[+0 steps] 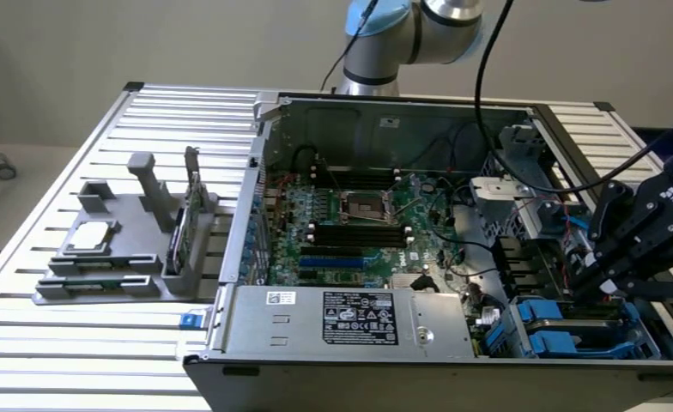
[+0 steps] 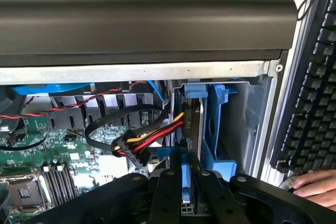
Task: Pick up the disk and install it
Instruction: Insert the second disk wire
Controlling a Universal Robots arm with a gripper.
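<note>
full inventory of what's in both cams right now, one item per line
computer case: one, grey, open, on the slatted table
motherboard: one, green, inside the case
power supply: one, silver with a dark label, front edge of the case
disk: one, blue carrier edge between the gripper fingers, at the drive bay
drive bay: one, blue plastic, at the case's corner
cable bundle: one, red, yellow and black, beside the bay
parts holder: one, grey, exterior view's left, holding a small square chip and an upright card
keyboard: one, black, outside the case
slatted table: one, silver
person's hand: one, by the keyboard
gripper: one, black, shut on the disk
</note>
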